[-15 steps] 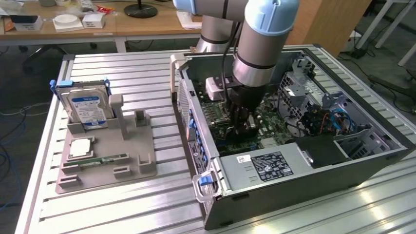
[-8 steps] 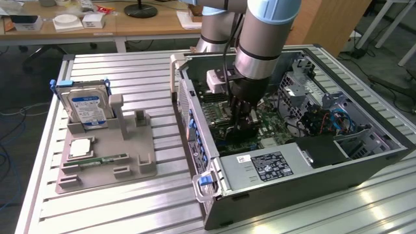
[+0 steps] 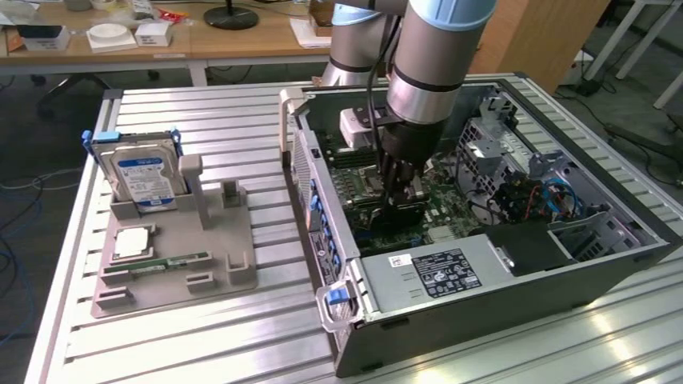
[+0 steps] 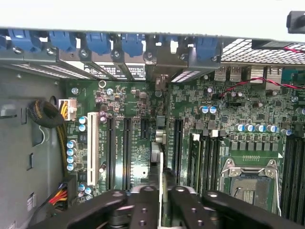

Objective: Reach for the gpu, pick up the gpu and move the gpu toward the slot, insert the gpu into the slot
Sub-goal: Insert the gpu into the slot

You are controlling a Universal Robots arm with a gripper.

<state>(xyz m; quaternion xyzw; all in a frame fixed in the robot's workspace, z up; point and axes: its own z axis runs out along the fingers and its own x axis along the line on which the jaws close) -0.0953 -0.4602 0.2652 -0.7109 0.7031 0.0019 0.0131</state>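
Right, the slatted metal table (image 3: 192,336) carries everything, and the open computer case (image 3: 555,280) lies on it toward three o'clock in the exterior view. The robot arm (image 3: 427,72) drops in from twelve o'clock, straight down into the case. Over at nine o'clock from the case is the grey holder (image 3: 229,272), with the hard drive (image 3: 144,176) upright at its eleven o'clock corner. A square chip (image 3: 133,242) and a memory stick (image 3: 160,264) lie flat nearer seven o'clock, and the holder's upright posts at its centre stand bare.

Inside the case, the green motherboard (image 4: 138,102) is in plain sight, with its processor socket (image 4: 250,183) and a row of long dark slots (image 4: 110,152). The gripper (image 3: 397,196) hangs low over the board. From the wrist, the gripper (image 4: 162,193) has its black fingers (image 4: 143,205) pressed in on either side of the graphics card (image 4: 161,160). The card is held edge-on, standing upright between two of the long slots. Whether its lower edge is seated in a connector, I cannot tell
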